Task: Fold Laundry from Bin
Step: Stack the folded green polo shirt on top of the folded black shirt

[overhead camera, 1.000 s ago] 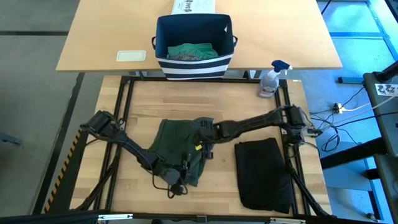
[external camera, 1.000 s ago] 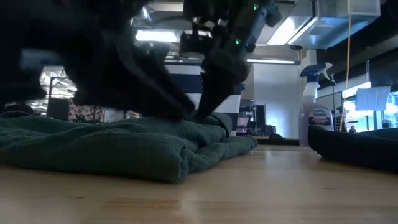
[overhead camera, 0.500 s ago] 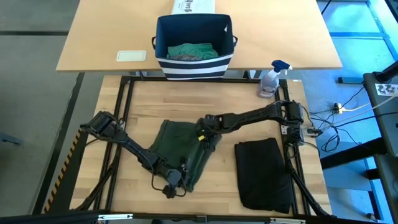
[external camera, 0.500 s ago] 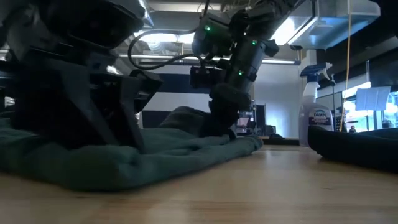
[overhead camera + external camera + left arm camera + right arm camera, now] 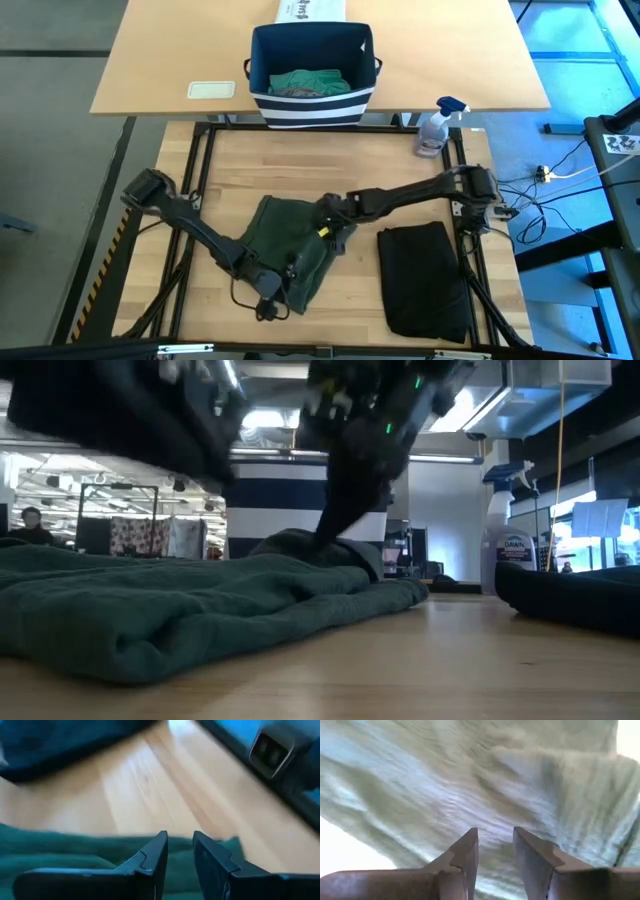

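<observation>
high: straight down | low: table-level | wrists: close | shared: green garment (image 5: 295, 240)

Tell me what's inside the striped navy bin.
Inside the bin, the high view shows a teal-green garment bunched up, with a bit of grey cloth at its near edge. Whatever lies beneath them, and the bin's floor, is covered.
</observation>
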### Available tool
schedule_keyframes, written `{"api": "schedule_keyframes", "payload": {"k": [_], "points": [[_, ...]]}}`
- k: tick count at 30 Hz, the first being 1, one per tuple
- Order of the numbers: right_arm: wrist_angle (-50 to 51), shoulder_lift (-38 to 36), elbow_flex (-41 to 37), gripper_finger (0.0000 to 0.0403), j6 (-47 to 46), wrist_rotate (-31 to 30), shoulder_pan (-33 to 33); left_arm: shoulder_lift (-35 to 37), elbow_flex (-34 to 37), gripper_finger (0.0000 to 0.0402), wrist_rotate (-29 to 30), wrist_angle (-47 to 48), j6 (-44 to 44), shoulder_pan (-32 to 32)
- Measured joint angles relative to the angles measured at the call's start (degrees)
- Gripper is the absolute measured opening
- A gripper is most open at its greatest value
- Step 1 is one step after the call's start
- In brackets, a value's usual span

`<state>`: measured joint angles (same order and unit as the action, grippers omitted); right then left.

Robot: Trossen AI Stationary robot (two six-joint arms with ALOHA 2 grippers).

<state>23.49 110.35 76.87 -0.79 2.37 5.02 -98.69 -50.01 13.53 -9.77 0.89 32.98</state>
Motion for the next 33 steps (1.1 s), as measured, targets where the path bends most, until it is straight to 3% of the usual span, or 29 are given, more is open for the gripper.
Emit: {"api": "schedule_keyframes", "payload": {"k": [3,8,17,22,27,33], "points": [[0.8,-2.3,0.1,0.0124,1.1,-3.8,2.3,6.0,0.0,0.0088,2.7,6.3,1.0,0.6],[3.6,-3.5,0.1,0.0124,2.4,-10.3,7.6,17.2,2.3,0.0088,12.3,21.4,-3.1,1.2],[1.1,-2.0,-4.9,0.0124,7.0,-23.9,17.9,38.5,22.5,0.0088,14.2,20.2,-18.5,-4.0],[-2.3,-2.0,-7.3,0.0129,14.0,-22.2,20.7,43.2,27.8,0.0089,14.5,19.4,-21.8,-6.6],[-5.3,-1.5,-7.5,0.0181,14.4,-21.2,21.4,43.5,29.1,0.0089,14.4,19.2,-21.8,-9.2],[-7.6,-1.3,-7.5,0.03,15.5,-24.2,21.2,43.6,29.1,0.0089,13.1,19.0,-21.5,-12.2]]}}
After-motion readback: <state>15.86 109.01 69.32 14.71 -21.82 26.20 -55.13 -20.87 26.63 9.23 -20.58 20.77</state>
